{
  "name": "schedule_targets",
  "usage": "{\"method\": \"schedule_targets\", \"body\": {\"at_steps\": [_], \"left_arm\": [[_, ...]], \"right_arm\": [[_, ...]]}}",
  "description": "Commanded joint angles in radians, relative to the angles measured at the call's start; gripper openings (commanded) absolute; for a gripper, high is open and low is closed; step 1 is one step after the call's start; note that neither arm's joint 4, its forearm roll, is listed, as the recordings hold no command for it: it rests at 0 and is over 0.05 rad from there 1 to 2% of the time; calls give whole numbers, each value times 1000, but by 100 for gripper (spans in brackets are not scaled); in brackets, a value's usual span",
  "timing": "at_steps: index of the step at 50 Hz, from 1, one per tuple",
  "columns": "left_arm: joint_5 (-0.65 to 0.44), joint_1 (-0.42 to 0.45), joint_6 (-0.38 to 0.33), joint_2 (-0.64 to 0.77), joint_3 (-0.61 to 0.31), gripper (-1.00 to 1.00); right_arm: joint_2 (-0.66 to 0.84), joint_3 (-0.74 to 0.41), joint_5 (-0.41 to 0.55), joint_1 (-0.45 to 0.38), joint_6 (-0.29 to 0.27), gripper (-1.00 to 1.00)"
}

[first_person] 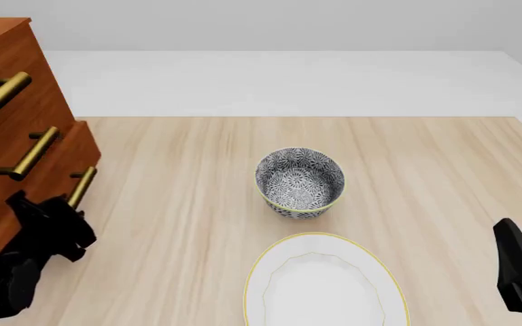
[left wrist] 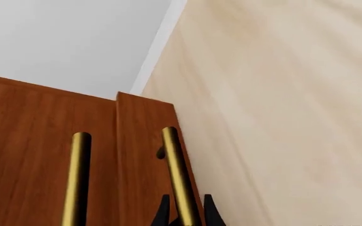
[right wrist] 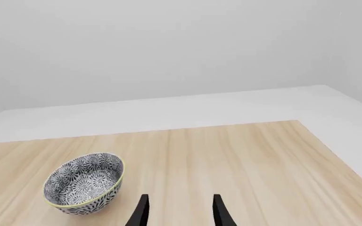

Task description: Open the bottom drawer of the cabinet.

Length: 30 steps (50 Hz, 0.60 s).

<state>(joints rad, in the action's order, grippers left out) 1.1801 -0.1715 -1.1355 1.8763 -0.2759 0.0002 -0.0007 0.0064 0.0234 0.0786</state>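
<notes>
One cabinet (first_person: 11, 122), bowl (first_person: 300, 182), plate (first_person: 325, 282)

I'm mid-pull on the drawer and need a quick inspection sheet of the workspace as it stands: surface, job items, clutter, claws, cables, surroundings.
Surface: light wooden table, bare between the items.
Job's things: cabinet at the table's left edge; bottom drawer stands out a little from the fronts above; its brass handle is between the left claw's fingers.
Clutter: patterned bowl mid-table; white plate nearer the arms, apart from the bowl.
Claws: left claw closed around the handle; right claw open, holding nothing, over the table's right side.
Cables: nothing seen.
Surroundings: plain pale floor and wall.
</notes>
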Motion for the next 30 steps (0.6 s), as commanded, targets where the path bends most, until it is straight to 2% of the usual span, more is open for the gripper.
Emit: {"method": "schedule_targets", "body": {"at_steps": [1,30], "left_arm": [[40,83,-28,-46,76,-100],[40,202,-34,-44,61,-100]], "right_arm": [[0,0,-2,2,1,100],[0,0,-2,5,3,100]]}}
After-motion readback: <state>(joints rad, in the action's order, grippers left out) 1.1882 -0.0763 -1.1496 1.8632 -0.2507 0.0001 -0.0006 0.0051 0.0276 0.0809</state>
